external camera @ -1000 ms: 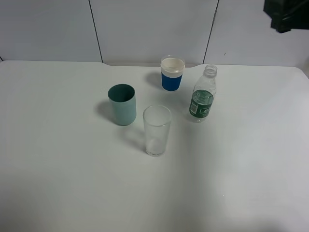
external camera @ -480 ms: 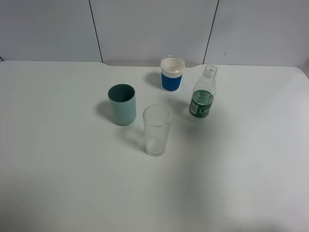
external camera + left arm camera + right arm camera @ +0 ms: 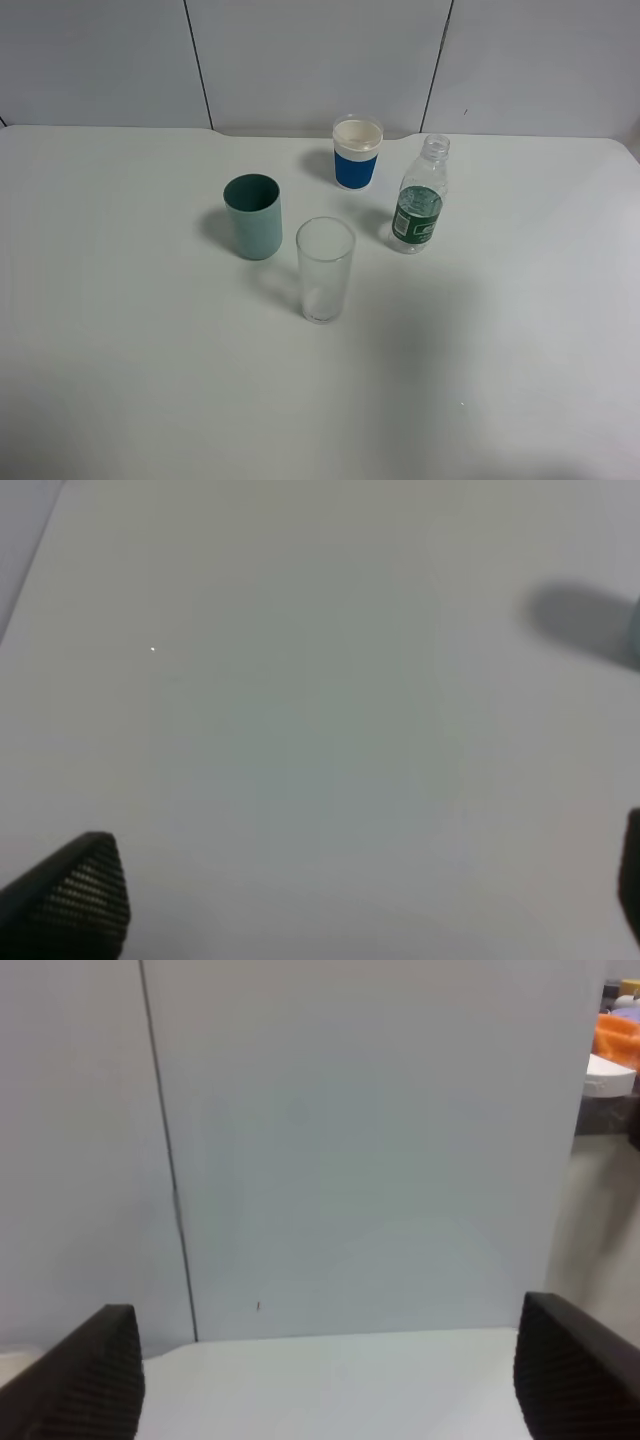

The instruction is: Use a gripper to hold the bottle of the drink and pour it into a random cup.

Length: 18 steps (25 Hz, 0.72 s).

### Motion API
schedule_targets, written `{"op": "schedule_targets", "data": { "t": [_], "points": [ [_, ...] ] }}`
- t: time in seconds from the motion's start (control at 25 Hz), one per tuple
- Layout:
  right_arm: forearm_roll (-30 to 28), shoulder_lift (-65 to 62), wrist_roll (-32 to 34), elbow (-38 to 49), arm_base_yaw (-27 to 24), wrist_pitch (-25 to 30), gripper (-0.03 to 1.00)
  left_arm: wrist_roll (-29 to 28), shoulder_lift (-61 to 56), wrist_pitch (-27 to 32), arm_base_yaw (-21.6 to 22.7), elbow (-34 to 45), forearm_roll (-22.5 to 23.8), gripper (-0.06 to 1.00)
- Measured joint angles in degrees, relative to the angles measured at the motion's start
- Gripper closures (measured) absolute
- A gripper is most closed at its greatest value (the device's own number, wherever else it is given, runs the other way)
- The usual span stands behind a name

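On the white table [image 3: 120, 330]: four vessels in all, each upright and none touching another.
Drink bottles: one, the bottle of the drink [image 3: 420, 196], clear plastic, green label, uncapped.
Blue cups: one, the blue-and-white cup [image 3: 357, 153], near the bottle beside the back wall.
Teal cups: one, the teal cup [image 3: 252, 216].
Glasses: one, the tall clear glass [image 3: 325, 269], just beside the teal cup.
Left gripper [image 3: 340, 900]: two dark fingers [image 3: 75, 895] spread wide apart over bare table, nothing between them; only a dark shadow lies beyond them.
Right gripper [image 3: 330, 1370]: two ribbed fingers [image 3: 85, 1380] wide apart, nothing between them; beyond them the grey wall panels.
Bottle relative to fingers: outside both wrist views, held by neither.
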Motion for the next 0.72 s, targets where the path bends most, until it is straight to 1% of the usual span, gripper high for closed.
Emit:
{"op": "schedule_targets", "data": {
  "t": [0.16, 0.44, 0.56, 0.72],
  "points": [
    [1.8, -5.4, -4.3, 0.0, 0.0, 7.2, 0.23, 0.0, 0.0, 0.0, 0.0, 0.0, 0.0, -0.05],
    [6.0, -11.8, -6.4, 0.0, 0.0, 22.6, 0.23, 0.0, 0.0, 0.0, 0.0, 0.0, 0.0, -0.05],
    [6.0, -14.0, -6.4, 0.2, 0.0, 26.4, 0.23, 0.0, 0.0, 0.0, 0.0, 0.0, 0.0, -0.05],
    [7.2, -14.2, -6.4, 1.7, 0.0, 28.6, 0.23, 0.0, 0.0, 0.0, 0.0, 0.0, 0.0, -0.05]
  ]
}}
